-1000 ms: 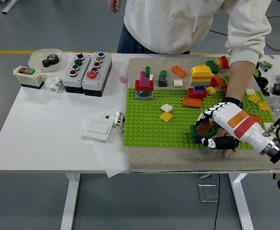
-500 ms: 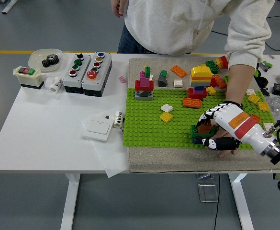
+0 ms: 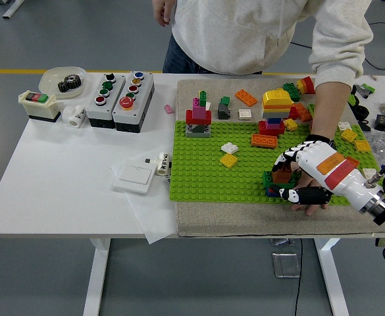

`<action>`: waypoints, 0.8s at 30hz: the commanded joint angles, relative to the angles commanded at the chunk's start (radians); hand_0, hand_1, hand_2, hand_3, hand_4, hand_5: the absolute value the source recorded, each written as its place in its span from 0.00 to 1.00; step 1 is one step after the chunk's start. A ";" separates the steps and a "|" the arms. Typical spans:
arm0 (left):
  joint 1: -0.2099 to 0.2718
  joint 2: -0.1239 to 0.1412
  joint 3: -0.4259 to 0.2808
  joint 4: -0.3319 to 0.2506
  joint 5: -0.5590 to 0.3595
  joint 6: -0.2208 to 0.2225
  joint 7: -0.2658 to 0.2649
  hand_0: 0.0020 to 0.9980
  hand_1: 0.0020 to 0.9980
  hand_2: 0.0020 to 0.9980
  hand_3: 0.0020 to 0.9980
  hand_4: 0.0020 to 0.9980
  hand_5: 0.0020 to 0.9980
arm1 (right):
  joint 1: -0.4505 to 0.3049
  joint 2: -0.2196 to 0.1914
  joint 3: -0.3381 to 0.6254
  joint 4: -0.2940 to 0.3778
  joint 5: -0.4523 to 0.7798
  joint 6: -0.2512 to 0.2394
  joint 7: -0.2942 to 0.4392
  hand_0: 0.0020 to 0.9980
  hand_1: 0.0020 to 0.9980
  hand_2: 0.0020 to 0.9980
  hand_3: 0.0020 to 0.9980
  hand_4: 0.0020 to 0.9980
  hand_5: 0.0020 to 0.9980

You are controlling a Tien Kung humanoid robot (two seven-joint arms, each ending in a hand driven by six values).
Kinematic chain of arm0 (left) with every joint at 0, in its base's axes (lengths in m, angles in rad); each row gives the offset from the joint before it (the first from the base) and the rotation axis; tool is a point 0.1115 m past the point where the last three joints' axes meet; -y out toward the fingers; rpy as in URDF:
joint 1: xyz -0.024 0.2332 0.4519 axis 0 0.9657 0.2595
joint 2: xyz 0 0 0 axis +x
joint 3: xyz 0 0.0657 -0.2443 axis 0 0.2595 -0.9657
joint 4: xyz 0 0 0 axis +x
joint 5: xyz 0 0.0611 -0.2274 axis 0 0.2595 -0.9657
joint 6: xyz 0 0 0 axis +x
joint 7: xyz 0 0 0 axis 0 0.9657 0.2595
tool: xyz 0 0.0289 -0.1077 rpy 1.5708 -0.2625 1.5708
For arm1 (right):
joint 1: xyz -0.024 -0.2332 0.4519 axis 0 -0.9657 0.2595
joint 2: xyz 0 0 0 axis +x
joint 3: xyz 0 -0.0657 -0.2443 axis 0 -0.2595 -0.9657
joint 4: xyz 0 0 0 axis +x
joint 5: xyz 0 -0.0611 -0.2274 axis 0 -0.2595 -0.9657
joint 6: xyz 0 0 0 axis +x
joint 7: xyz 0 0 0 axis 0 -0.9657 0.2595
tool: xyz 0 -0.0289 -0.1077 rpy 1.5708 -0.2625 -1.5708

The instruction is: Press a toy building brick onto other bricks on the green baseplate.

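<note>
Brown brick [image 3: 282, 175] sits pinched in the right hand [image 3: 297, 178] over a small brick stack [image 3: 270, 182] on the green baseplate [image 3: 205, 164] — a skewed press could misalign the studs or topple it.

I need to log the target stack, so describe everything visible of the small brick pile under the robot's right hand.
The small pile of glossy plastic bricks sits on the green studded baseplate near its front edge. A brown brick tops it, with dark green and red bricks below. The white and black right hand arches over it, fingers curled around it from the right, hiding that side. It looks upright.
</note>
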 joint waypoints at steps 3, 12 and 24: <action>0.000 0.000 0.000 0.000 -0.001 0.000 0.000 0.45 0.57 0.72 0.76 0.79 0.82 | -0.001 -0.001 0.006 0.004 0.002 -0.003 0.001 0.54 0.49 0.53 0.53 0.75 0.52; 0.000 0.000 0.000 0.000 0.000 -0.001 0.000 0.45 0.57 0.72 0.76 0.79 0.82 | -0.011 -0.003 0.017 0.005 0.003 -0.004 0.005 0.54 0.49 0.53 0.53 0.75 0.52; -0.001 0.000 0.001 -0.001 -0.001 0.000 0.000 0.45 0.57 0.72 0.76 0.79 0.82 | -0.029 0.002 0.021 -0.008 -0.005 -0.002 0.006 0.53 0.49 0.53 0.53 0.75 0.52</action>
